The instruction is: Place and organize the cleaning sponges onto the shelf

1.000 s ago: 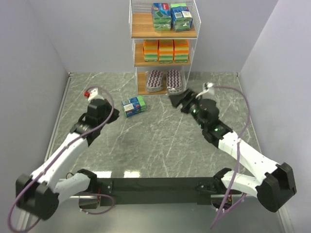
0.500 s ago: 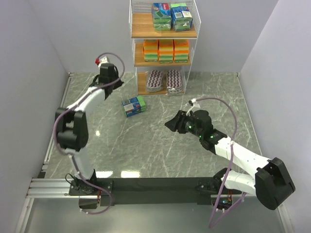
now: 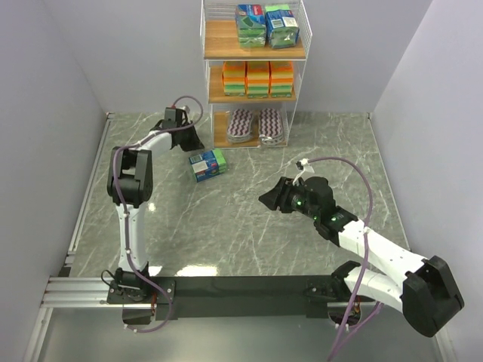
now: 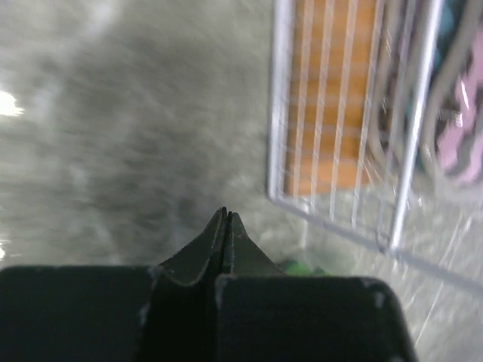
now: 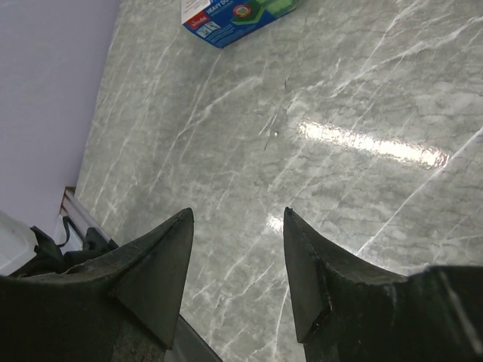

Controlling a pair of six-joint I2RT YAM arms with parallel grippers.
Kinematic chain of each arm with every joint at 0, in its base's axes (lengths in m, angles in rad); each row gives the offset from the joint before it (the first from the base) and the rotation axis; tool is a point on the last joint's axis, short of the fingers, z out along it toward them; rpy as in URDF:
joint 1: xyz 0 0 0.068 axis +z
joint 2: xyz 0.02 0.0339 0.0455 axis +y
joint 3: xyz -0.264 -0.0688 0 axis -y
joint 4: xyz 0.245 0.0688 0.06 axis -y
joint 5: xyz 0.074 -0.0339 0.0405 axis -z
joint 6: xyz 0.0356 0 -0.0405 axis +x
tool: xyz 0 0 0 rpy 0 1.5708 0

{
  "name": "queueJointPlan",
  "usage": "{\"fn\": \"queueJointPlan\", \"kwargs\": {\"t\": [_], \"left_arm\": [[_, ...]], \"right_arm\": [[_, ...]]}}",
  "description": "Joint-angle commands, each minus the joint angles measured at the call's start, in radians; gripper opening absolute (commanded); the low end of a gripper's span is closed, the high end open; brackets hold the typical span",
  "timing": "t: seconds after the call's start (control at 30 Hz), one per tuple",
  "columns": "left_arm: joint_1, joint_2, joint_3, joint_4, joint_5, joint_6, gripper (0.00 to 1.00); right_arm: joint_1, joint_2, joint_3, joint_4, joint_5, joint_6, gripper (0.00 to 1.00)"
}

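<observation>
Left pincer [image 3: 193, 142] together beside the shelf [image 3: 219, 38], right pincer [image 3: 266, 200] apart, blue-green pack [image 3: 207, 164] on table [image 3: 249, 234] between them

The surface [image 3: 249, 219] is a grey-green slab with white marble veining, closed in by pale walls at the back and on both sides. The shelf [image 3: 219, 36] stands on it at the far edge, close against the back wall and roughly midway between the side walls. One blue-green printed pack [image 3: 207, 164] lies flat on the surface just in front of the shelf's left corner, not touching it and turned at a slight angle, its green end pointing right.
</observation>
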Motion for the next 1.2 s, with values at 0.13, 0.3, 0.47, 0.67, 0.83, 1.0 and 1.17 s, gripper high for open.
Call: {"fn": "queueJointPlan", "kwargs": {"t": [0.13, 0.3, 0.47, 0.67, 0.83, 1.0, 1.17], "left_arm": [[-0.057, -0.109, -0.15, 0.039, 0.178, 0.066, 0.01], [-0.1, -0.194, -0.28, 0.068, 0.178, 0.036, 0.01], [-0.135, -0.285, -0.397, 0.121, 0.189, -0.011, 0.01], [-0.213, -0.395, -0.512, 0.192, 0.204, -0.08, 0.01], [-0.21, -0.629, -0.567, 0.14, -0.148, -0.141, 0.01], [-0.209, -0.741, -0.552, 0.054, -0.268, -0.185, 0.01], [-0.233, -0.871, -0.7, 0.074, -0.296, -0.32, 0.2]], "right_arm": [[-0.002, 0.02, 0.003, 0.022, -0.003, -0.013, 0.59], [-0.004, 0.04, -0.001, 0.032, -0.004, -0.002, 0.59], [-0.002, 0.046, -0.011, 0.038, 0.008, -0.001, 0.59], [-0.004, 0.06, 0.002, 0.015, 0.03, -0.01, 0.6], [-0.004, 0.055, -0.001, -0.001, 0.068, -0.005, 0.64], [-0.004, 0.068, 0.008, -0.007, 0.102, 0.008, 0.71], [-0.004, 0.068, 0.012, -0.027, 0.125, 0.007, 0.76]]}}
